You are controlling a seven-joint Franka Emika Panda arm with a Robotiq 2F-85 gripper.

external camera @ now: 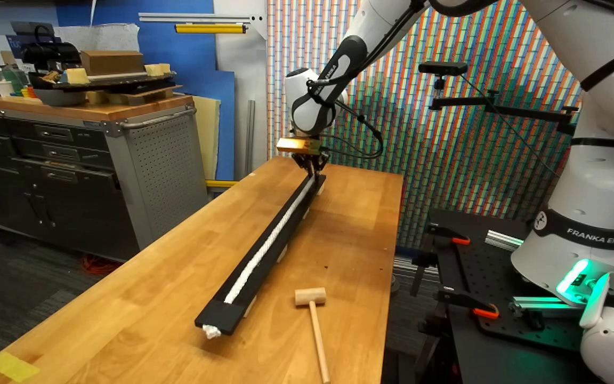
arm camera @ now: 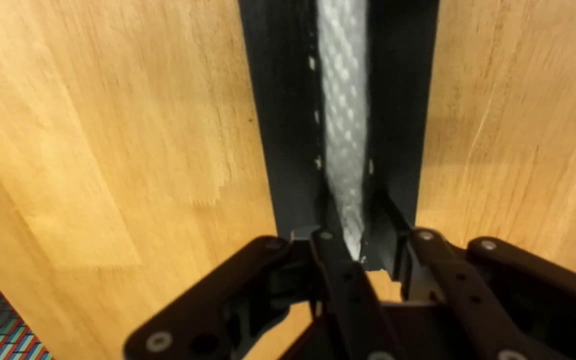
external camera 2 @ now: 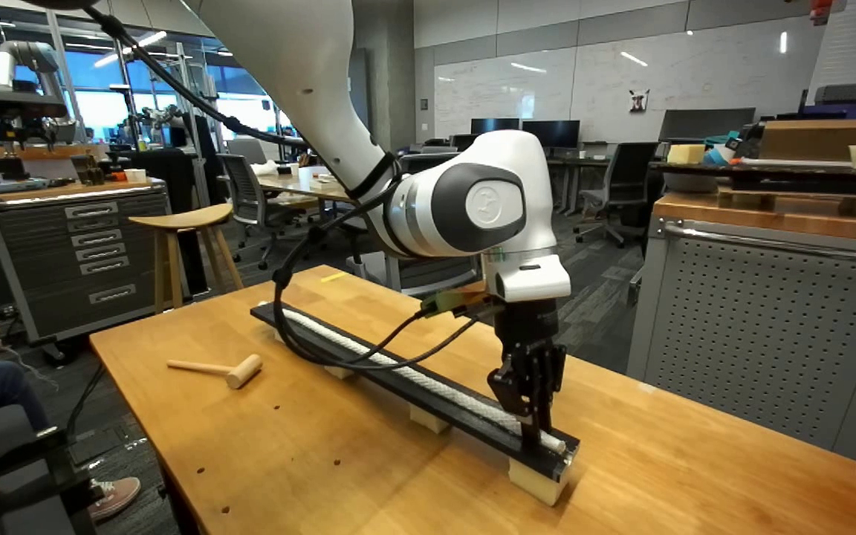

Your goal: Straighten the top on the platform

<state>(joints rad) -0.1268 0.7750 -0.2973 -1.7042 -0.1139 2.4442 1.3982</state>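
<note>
The top is a white braided cord, seen in both exterior views [external camera: 267,242] [external camera 2: 428,383] and the wrist view [arm camera: 344,90]. It lies nearly straight along the middle of the platform, a long black bar [external camera: 226,316] [external camera 2: 458,418] [arm camera: 288,140]. At the bar's end farthest from my gripper, a black stretch covers the cord and a white tuft shows past it. My gripper [external camera: 313,175] [external camera 2: 539,427] [arm camera: 350,200] points down at the opposite end. Its fingers sit close on both sides of the cord, near the cord's tip. Finger contact is partly hidden.
A wooden mallet [external camera: 309,296] [external camera 2: 244,371] lies on the wooden table beside the bar. Pale blocks [external camera 2: 539,481] hold the bar above the table. The arm's black cable [external camera 2: 368,364] hangs across the bar in that view. A tool cart [external camera: 158,170] stands beyond the table.
</note>
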